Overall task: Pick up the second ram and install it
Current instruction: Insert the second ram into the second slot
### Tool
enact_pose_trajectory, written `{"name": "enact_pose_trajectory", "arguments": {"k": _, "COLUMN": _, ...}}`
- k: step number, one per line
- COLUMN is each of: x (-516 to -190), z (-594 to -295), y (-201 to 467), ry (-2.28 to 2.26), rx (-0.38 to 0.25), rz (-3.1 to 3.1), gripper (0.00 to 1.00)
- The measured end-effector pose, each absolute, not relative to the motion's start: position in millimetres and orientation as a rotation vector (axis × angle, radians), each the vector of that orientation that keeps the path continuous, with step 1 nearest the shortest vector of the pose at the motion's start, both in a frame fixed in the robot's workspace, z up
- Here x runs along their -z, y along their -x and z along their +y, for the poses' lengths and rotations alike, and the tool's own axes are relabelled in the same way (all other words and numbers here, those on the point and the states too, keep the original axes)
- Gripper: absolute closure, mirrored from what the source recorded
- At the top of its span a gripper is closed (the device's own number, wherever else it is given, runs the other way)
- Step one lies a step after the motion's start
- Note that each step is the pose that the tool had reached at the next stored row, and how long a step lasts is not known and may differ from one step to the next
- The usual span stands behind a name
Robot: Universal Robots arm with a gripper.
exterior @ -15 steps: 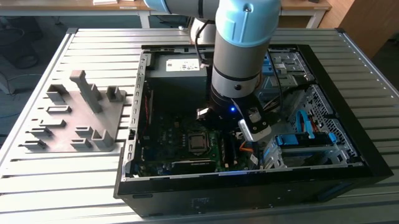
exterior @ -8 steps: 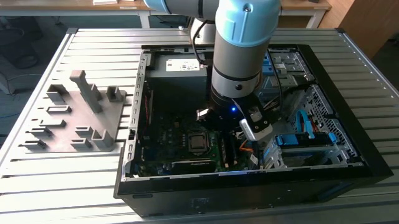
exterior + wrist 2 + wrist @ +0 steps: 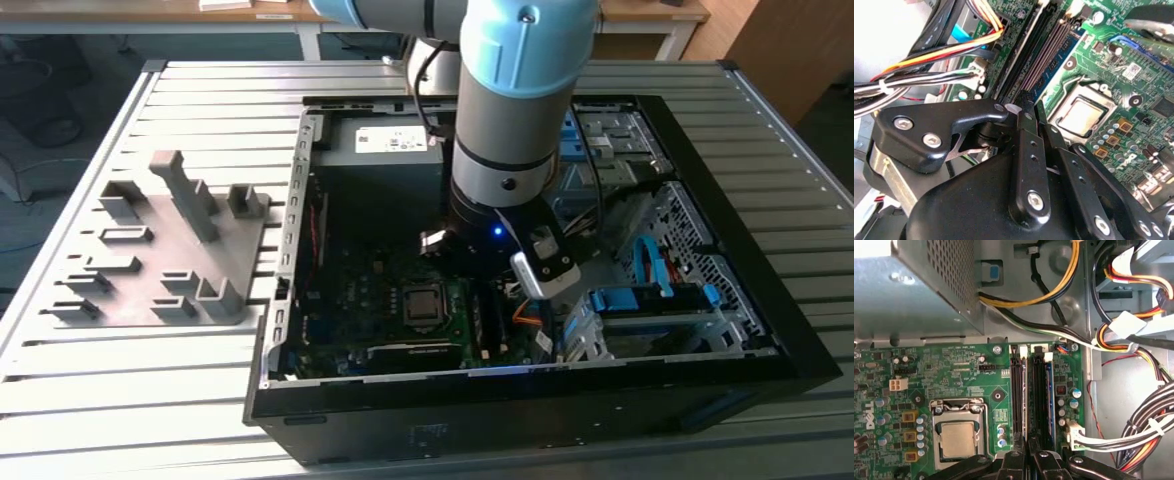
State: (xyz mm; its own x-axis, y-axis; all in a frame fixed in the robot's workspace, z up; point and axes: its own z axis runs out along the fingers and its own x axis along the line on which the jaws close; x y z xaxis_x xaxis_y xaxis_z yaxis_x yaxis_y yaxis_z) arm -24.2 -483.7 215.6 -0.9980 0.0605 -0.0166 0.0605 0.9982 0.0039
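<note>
Second ram (image 3: pixel 1025 390), a long thin memory stick: in the first wrist view we see it edge-on as a narrow pale strip standing upright among the long black motherboard slots (image 3: pixel 1016 390), inside the open black computer case (image 3: pixel 534 400). Black two-fingered gripper (image 3: pixel 1027 457): we find its fingers drawn narrow, closed on the stick's near end, and the second wrist view shows the gripper (image 3: pixel 1030 112) the same way. Pale blue and silver robot arm (image 3: pixel 514 120): it reaches down into the case. Green motherboard (image 3: pixel 954 365): it carries a square silver processor (image 3: pixel 956 437) near the slots. Second blue-green board (image 3: pixel 1050 390): it stands in a neighbouring slot. Bundled grey, red and yellow cables (image 3: pixel 1149 435): they lie beyond that board. Grey plastic slotted holder block (image 3: pixel 160 250): it rests on the slatted metal table (image 3: pixel 134 400), on the exterior view's left of the case.
</note>
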Motion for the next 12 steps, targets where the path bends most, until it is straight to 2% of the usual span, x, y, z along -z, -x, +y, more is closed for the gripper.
{"name": "enact_pose_trajectory", "arguments": {"k": 12, "x": -215.4, "z": -483.6, "y": 25.3, "ry": -0.094, "rx": -0.003, "rz": 3.123, "gripper": 0.86}}
